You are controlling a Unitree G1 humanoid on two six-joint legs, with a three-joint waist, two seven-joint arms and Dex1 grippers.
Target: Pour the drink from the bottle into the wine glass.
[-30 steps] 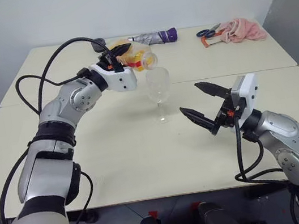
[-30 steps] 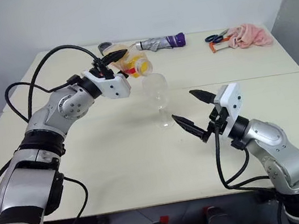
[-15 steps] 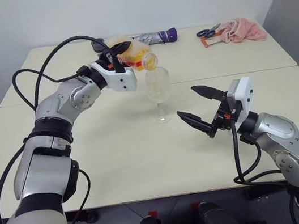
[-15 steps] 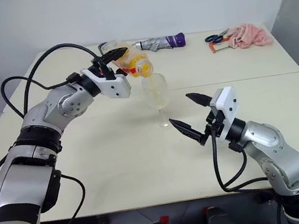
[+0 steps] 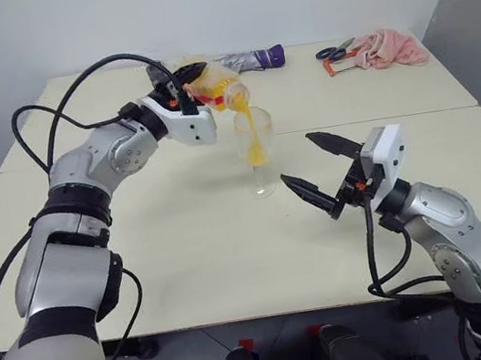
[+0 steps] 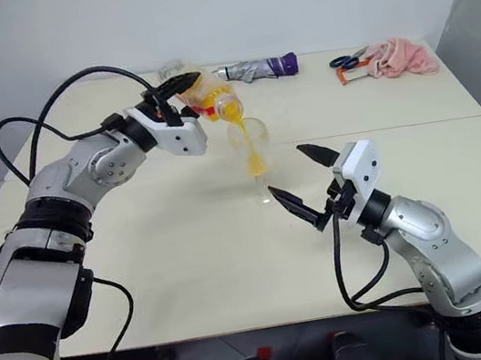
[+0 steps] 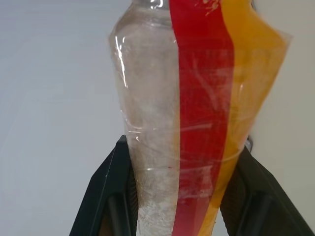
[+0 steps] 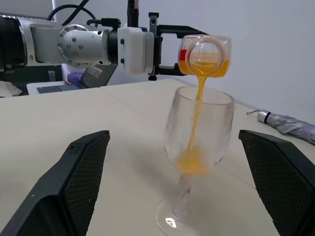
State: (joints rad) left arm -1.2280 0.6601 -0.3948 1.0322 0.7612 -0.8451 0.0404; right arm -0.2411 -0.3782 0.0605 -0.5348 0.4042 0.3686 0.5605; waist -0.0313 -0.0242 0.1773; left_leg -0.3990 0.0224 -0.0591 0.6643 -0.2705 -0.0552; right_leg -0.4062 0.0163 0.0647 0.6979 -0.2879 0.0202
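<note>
Left eye view: left gripper (image 5: 192, 84) is clamped on the bottle (image 5: 218, 88), which is tipped mouth-down over the wine glass (image 5: 256, 151), with the drink (image 5: 252, 137) falling in a thin orange stream into the bowl and pooling at the bottom. Right gripper (image 5: 314, 169) hangs just beside the glass on its right with both black fingers spread wide, holding nothing, not touching the glass. The glass stands upright on the cream table (image 5: 187, 244); at the far edge lie a folded umbrella (image 5: 250, 60), scissors (image 5: 334, 51) and a pink cloth (image 5: 389, 49), well apart from the pour.
</note>
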